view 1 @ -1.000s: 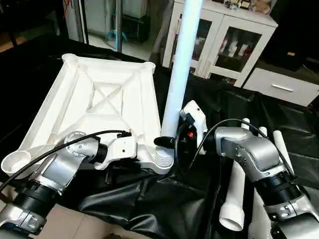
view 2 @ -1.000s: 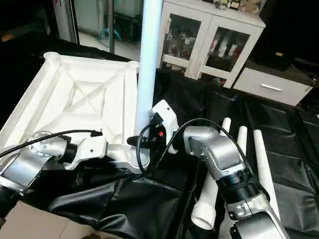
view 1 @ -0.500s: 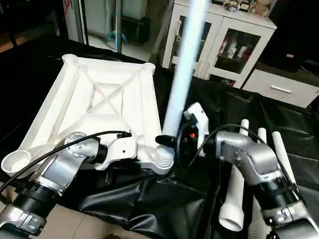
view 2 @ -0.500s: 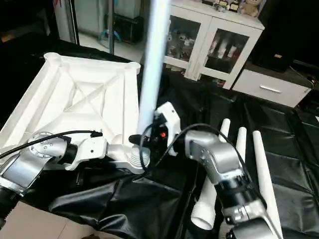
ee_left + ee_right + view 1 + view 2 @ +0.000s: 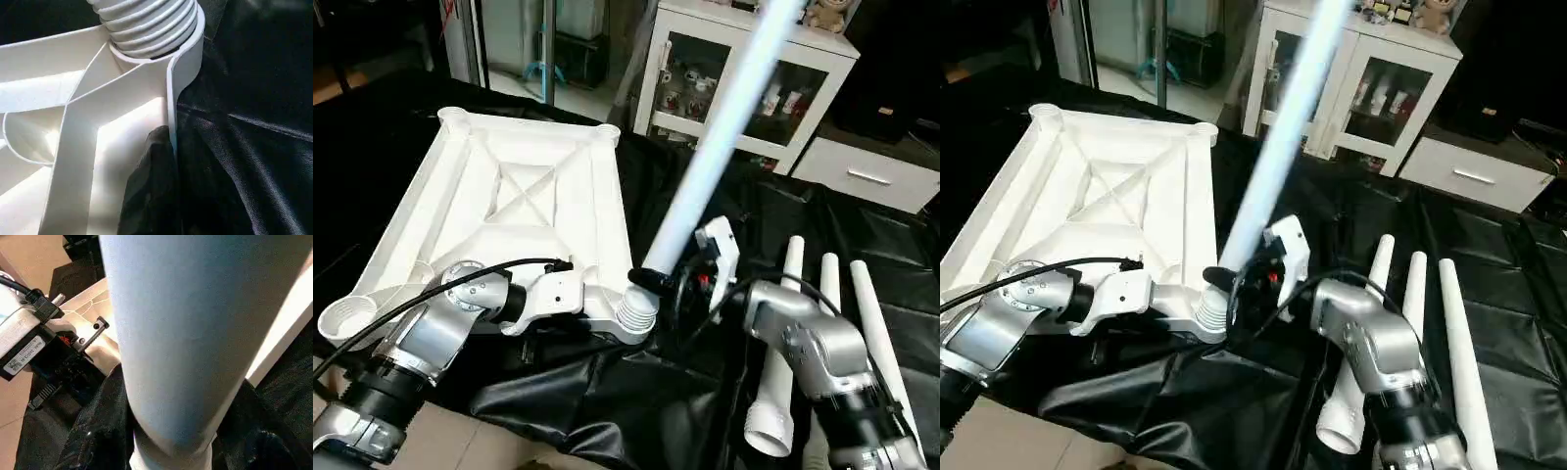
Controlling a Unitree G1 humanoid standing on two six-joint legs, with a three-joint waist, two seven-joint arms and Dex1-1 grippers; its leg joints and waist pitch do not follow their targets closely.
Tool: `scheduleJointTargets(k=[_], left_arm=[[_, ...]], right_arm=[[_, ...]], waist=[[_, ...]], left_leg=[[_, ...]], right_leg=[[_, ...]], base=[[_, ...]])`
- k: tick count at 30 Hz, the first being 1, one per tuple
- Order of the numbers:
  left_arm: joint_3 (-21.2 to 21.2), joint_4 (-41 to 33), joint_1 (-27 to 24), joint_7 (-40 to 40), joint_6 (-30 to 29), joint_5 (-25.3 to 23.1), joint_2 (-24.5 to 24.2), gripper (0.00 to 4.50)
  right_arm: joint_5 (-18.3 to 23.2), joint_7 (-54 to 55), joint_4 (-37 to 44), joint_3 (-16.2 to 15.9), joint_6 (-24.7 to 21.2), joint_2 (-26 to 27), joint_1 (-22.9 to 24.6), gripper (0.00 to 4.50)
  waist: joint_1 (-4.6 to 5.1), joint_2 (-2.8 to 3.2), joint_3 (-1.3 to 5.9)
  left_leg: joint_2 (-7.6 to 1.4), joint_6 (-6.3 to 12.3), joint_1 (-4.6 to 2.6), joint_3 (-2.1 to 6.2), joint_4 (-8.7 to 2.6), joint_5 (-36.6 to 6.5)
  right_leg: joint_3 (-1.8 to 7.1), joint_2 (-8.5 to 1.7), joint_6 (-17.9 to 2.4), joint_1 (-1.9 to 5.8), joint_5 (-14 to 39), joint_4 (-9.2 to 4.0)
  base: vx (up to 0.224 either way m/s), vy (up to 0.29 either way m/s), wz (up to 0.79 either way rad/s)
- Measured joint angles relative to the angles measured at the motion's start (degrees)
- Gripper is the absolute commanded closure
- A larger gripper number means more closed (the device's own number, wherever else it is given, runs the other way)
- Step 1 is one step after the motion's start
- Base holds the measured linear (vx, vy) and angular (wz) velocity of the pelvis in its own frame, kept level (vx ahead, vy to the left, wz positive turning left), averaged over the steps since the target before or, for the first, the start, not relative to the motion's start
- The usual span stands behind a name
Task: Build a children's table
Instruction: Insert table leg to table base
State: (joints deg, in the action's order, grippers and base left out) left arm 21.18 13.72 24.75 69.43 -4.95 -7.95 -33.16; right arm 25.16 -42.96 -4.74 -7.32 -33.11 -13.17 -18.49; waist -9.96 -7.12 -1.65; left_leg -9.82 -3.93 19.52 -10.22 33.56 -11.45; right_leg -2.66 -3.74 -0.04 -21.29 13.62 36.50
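The children's table top (image 5: 519,196) lies upside down on the black cloth, ribs up. My left gripper (image 5: 164,166) is shut on its near rim wall, one black finger (image 5: 151,191) pressed inside the wall beside the threaded corner socket (image 5: 637,313). My right gripper (image 5: 653,280) is shut on the lower end of a white leg (image 5: 715,166). The leg leans up and to the right, its foot in that socket, with some thread still showing. In the right wrist view the leg (image 5: 186,342) is very close.
Three loose white legs (image 5: 781,333) lie side by side on the black cloth at the right, under my right forearm. A white glass-door cabinet (image 5: 744,78) and a drawer unit (image 5: 871,171) stand behind the worktable. The cloth bunches below the near corner.
The leg in my right gripper has tipped from upright to a strong lean toward the right. My right forearm has swung lower and rightward. The left arm and table top have stayed put.
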Motion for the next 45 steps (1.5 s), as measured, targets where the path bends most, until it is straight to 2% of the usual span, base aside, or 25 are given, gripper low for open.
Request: scheduleJointTargets(k=[3,13,19,35,38,42,45], left_arm=[[0.0,0.2,-0.1,0.1,0.2,0.1,0.0,4.5],[0.1,0.7,0.1,0.3,0.9,0.2,0.3,4.5],[0.3,0.7,0.1,0.4,1.2,0.3,0.4,4.5],[0.3,1.1,-0.2,0.4,1.2,0.1,0.2,4.5],[0.3,1.4,-0.3,0.3,1.2,-0.3,0.2,4.5],[0.3,2.0,-0.6,0.1,1.0,-0.5,0.3,4.5],[0.0,2.1,-0.7,0.1,0.8,-0.4,0.5,4.5]], right_arm=[[-0.1,0.0,1.1,-0.1,0.3,-0.3,1.3,2.64],[-2.7,-1.8,4.9,-3.5,4.4,-3.5,3.3,2.64],[-4.0,-2.6,6.4,-5.1,4.5,-5.0,3.1,2.64],[-7.6,-2.6,6.0,-8.5,4.7,-5.4,1.3,2.64],[-8.6,-2.3,5.0,-9.4,6.6,-5.3,1.3,2.64],[-9.2,-1.4,4.0,-9.6,8.4,-4.4,2.1,2.64],[-9.3,-0.8,3.1,-9.5,8.6,-3.4,1.8,2.64]], waist=[[-0.02,0.08,-0.05],[-0.97,0.54,0.01],[-1.38,0.55,0.09],[-1.26,0.39,0.46],[-1.21,0.24,0.64],[-1.0,0.29,0.69],[-0.77,0.33,0.75]], left_leg=[[0.09,-0.01,-0.56,-0.02,-0.52,0.0],[0.08,0.0,-0.52,-0.15,-0.75,0.0],[0.08,-0.01,-0.55,-0.21,-0.97,0.0],[0.08,-0.05,-0.89,-0.3,-1.23,0.0],[0.08,-0.07,-1.16,-0.33,-1.3,0.0],[0.12,-0.07,-1.69,-0.29,-1.69,0.0],[0.18,-0.07,-1.76,-0.2,-1.91,0.0]], right_leg=[[0.01,0.0,0.1,0.38,0.0,-0.52],[0.05,0.0,0.2,0.42,0.1,-0.65],[0.06,0.0,0.1,0.44,0.2,-0.72],[0.11,0.02,0.1,0.48,0.3,-0.76],[0.16,0.03,0.2,0.66,0.3,-0.76],[0.14,0.03,0.2,1.36,0.3,-1.23],[0.1,0.02,0.2,1.39,0.3,-1.53]], base=[[0.0,0.0,0.0],[0.0,0.0,0.0],[0.0,0.0,0.0],[0.0,0.0,0.0],[0.0,0.0,0.0],[0.0,0.0,0.0],[0.0,0.0,0.0]])
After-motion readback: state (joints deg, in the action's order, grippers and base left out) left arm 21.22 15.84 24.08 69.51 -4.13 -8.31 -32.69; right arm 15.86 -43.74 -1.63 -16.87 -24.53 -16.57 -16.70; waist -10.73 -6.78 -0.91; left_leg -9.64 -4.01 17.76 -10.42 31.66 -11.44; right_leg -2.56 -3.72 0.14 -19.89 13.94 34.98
